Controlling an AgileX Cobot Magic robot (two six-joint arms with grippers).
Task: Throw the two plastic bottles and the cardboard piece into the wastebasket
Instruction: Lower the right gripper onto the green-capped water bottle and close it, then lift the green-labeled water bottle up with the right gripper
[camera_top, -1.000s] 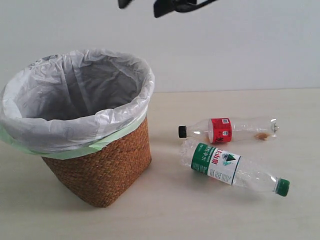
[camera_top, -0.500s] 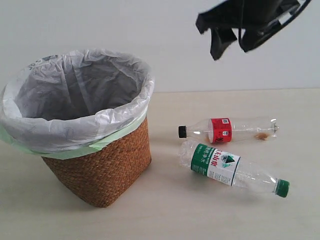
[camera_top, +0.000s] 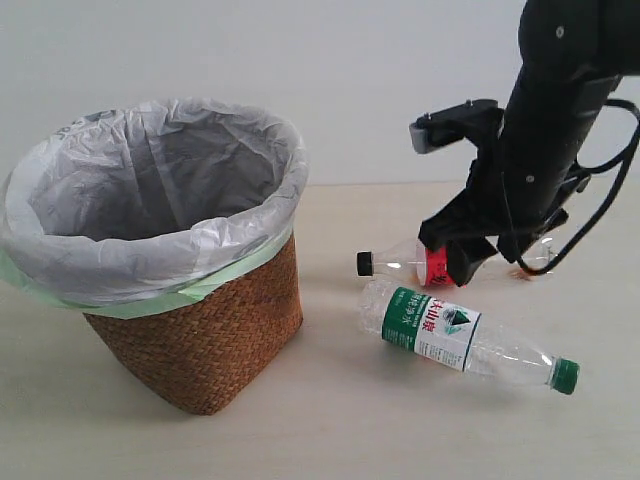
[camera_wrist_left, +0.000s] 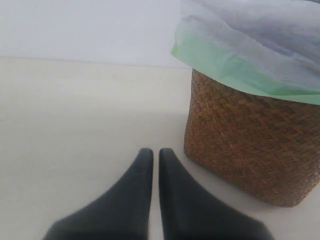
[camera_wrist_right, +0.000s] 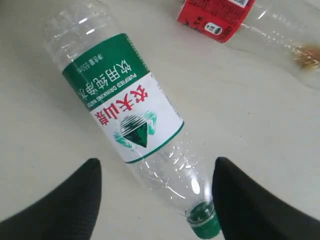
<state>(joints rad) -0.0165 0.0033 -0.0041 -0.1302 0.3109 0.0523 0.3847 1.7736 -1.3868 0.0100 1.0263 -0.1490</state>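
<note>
The wicker wastebasket (camera_top: 210, 340) with its white bag stands at the left; the left wrist view shows it too, wastebasket (camera_wrist_left: 250, 145). Two bottles lie on their sides to its right. The green-label bottle (camera_top: 440, 328) is nearer the front. The red-label bottle (camera_top: 385, 263) lies behind it, its middle hidden by my right arm. My right gripper (camera_top: 450, 258) hangs open just above them. In the right wrist view the right gripper (camera_wrist_right: 155, 172) straddles the neck end of the green-label bottle (camera_wrist_right: 125, 110), with the red-label bottle (camera_wrist_right: 215, 17) beyond. My left gripper (camera_wrist_left: 156, 154) is shut and empty beside the basket. No cardboard piece shows.
A pale wooden table (camera_top: 330, 440) carries everything, and a plain white wall stands behind it. A black cable (camera_top: 610, 190) loops off the right arm.
The right arm has come down from the top of the exterior view to just above the bottles, now covering part of the red-label bottle. Bottles and basket have not moved.
</note>
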